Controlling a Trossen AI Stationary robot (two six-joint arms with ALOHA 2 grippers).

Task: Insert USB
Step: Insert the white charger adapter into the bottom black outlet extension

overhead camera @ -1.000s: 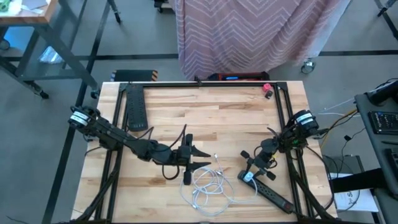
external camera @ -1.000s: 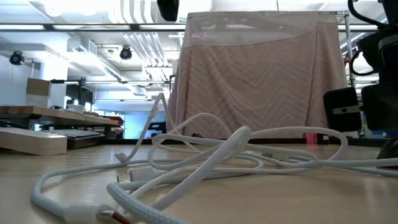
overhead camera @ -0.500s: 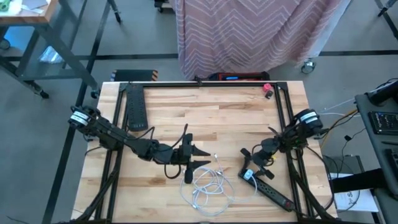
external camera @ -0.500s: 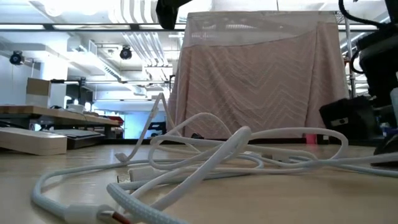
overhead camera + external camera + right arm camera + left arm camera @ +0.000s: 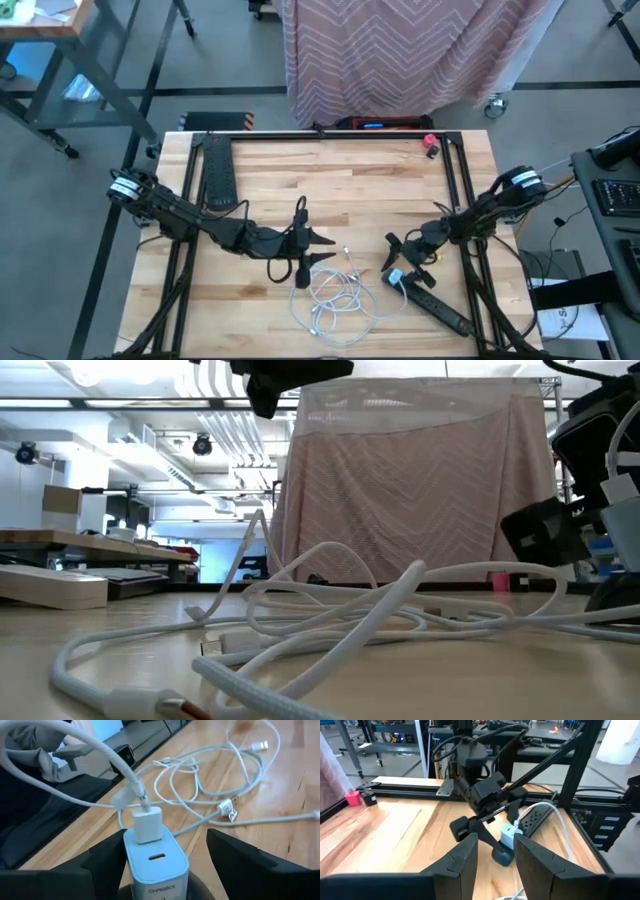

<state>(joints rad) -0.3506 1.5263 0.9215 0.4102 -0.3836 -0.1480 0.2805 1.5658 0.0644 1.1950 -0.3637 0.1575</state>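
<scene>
Near table edge, ~6 o'clock: white USB cable (image 5: pixel 335 295) in a loose coil; loops sit a bit differently vs 1 s ago. At 4 o'clock, black power strip (image 5: pixel 437 308) w/ light-blue charger (image 5: pixel 156 859) plugged in, white USB plug (image 5: pixel 147 822) seated in its top. R gripper (image 5: pixel 404 257) just past charger, fingers now spread wide on either side, not touching; 1 s ago they were narrower. L gripper (image 5: pixel 310 249) mid-table, fingers part open, nothing held, barely moved. Second power strip (image 5: pixel 219 173) at 10 o'clock, unchanged.

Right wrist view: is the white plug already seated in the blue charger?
Yes, the white plug stands in the top of the blue charger.
</scene>
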